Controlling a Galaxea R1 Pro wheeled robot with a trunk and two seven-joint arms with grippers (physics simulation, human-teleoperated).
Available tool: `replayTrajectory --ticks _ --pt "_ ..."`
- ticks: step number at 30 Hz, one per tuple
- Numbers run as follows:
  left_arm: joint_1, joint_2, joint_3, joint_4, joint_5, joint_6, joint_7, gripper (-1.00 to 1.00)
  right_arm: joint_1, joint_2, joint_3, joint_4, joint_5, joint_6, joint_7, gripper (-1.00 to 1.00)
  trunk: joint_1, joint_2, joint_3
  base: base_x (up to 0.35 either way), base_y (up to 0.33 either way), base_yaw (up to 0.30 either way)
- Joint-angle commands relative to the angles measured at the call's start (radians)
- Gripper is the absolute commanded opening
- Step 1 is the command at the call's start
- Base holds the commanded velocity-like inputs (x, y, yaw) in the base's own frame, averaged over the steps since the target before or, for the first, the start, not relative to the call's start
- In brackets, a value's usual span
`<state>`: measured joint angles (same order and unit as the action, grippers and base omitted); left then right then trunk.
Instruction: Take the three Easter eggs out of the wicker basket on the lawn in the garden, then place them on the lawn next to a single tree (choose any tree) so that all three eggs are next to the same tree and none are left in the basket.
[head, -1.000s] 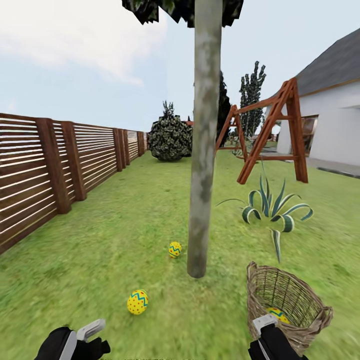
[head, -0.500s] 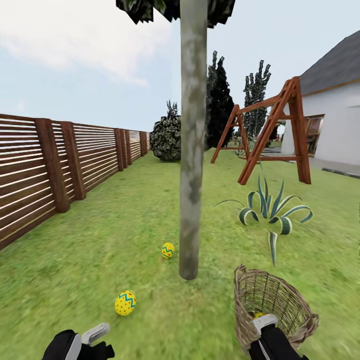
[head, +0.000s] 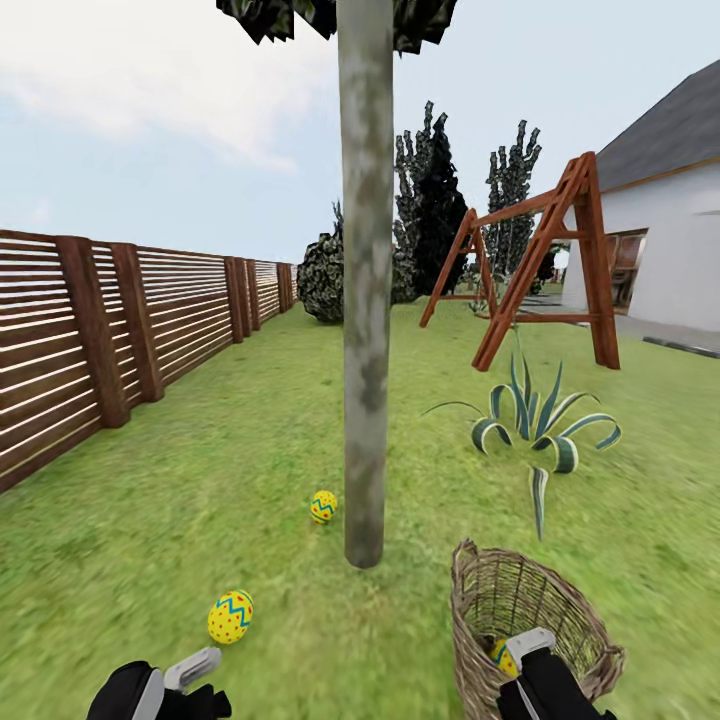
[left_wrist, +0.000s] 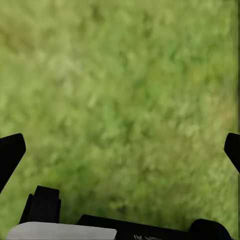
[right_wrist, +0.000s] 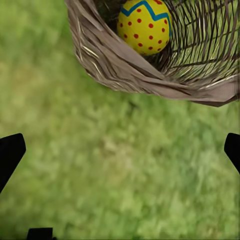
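The tree (head: 366, 350) rises from the lawn (head: 200, 500) with a slim mottled trunk. One Easter egg (head: 323, 506) lies just left of its foot, and a second (head: 230, 616) lies nearer me. Right of the trunk the wicker basket (head: 470, 590) leans on the grass with a third egg (right_wrist: 144, 25) inside it, also seen as the basket egg (head: 503, 657). My right gripper (right_wrist: 120, 150) hangs open over grass just outside the basket's rim (right_wrist: 115, 70). Over bare grass, my left gripper (left_wrist: 120, 150) is open and empty.
A slatted wooden fence (head: 120, 330) runs along the left. A spiky striped plant (head: 540, 425) grows behind the basket, with a wooden swing frame (head: 540, 270), a round bush (head: 325, 280) and a white house (head: 660, 260) further back.
The whole view has shifted: tree, eggs and basket now sit further left and lower in the picture, so the camera has moved. Both arms hold the same spots in the picture.
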<state>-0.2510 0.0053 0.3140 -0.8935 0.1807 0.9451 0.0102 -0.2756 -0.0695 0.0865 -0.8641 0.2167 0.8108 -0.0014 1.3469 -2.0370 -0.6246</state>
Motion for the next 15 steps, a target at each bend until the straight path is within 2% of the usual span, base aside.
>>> replayTrajectory --ticks 1,15 --pt "-0.001 0.000 0.002 -0.001 0.004 0.005 0.001 1.00 -0.001 -0.001 0.004 -0.001 0.003 0.005 0.000 1.00 -0.004 0.007 0.002 0.004 -0.006 0.000" --pt "-0.001 -0.018 0.002 0.001 -0.001 0.004 0.007 1.00 -0.001 -0.001 0.004 -0.001 0.003 0.007 0.001 1.00 -0.058 0.105 0.046 0.000 -0.001 0.000"
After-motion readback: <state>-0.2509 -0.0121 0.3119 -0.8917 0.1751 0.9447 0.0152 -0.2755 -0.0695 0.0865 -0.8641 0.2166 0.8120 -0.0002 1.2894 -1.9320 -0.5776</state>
